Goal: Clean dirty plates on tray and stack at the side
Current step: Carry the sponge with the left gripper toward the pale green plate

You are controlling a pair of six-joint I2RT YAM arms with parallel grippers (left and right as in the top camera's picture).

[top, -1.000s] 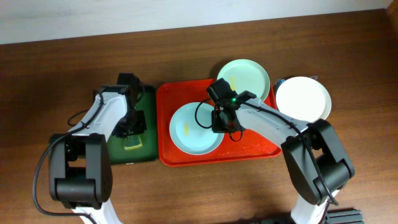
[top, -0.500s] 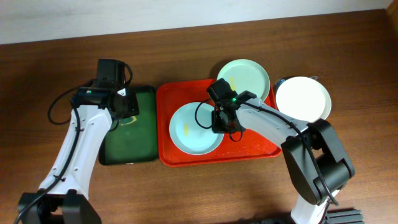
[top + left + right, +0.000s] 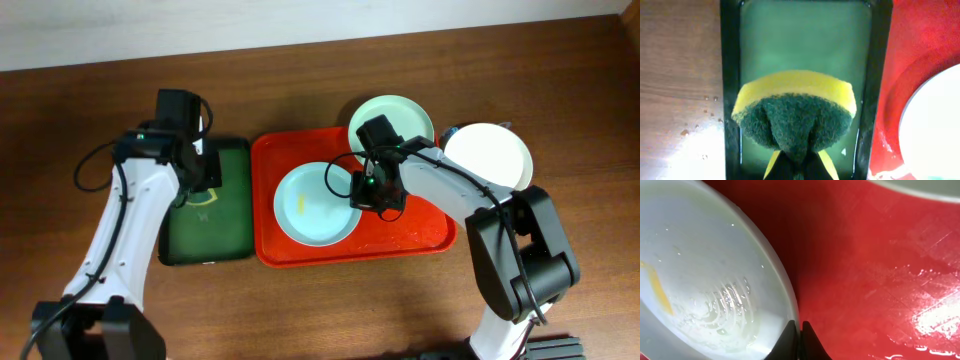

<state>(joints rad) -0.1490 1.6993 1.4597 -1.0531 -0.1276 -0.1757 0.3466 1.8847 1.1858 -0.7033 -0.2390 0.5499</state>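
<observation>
Claws first: my left claw (image 3: pixel 797 162) is pressed together on a sponge (image 3: pixel 795 107), yellow foam on top and dark green scouring pad facing the wrist camera, its lower edge pinched between my fingers. The sponge hangs over the dark green tray (image 3: pixel 805 40), which lies on the wooden table (image 3: pixel 100 100) just left of the red tray (image 3: pixel 400 235). My right claw (image 3: pixel 800 335) is clamped on the right rim of a mint-green plate (image 3: pixel 700 270), one finger inside the rim and one outside. That plate lies in the left half of the red tray, wet and shiny, with a yellow smear (image 3: pixel 657 287) left of its middle. Water droplets glisten on the bare red floor to the right of my right claw. A second mint-green plate (image 3: pixel 395 120) rests at the tray's far right corner, overlapping the far rim. A white plate (image 3: pixel 488 158) sits on the table just beside the tray's right edge; I cannot tell whether it touches the rim.
</observation>
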